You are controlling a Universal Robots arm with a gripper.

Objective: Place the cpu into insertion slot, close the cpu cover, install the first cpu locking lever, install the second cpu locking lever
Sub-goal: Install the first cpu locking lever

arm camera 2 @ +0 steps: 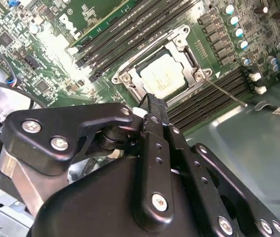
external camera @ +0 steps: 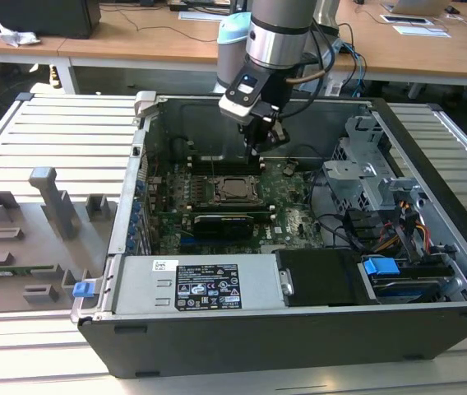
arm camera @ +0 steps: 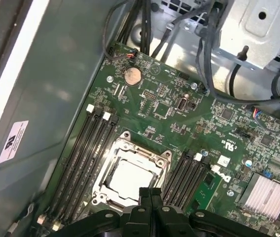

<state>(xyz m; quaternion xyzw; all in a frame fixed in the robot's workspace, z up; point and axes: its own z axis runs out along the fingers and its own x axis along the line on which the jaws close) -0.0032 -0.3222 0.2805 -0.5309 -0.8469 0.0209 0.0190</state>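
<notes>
The cpu (arm camera: 130, 177) lies seated in the insertion slot (arm camera: 109, 173) on the motherboard (external camera: 291, 206), inside the open computer case (external camera: 258, 346). The cpu cover (arm camera: 145, 148) appears lowered, its silver frame ringing the chip. In the second wrist view a thin locking lever (arm camera 2: 227, 92) juts away from the socket, judged unlatched; the other lever's state cannot be told. The gripper (external camera: 258, 152) hovers just beyond the socket's far edge, jaws pressed together, holding nothing. Placement and cover look done; the levers remain.
</notes>
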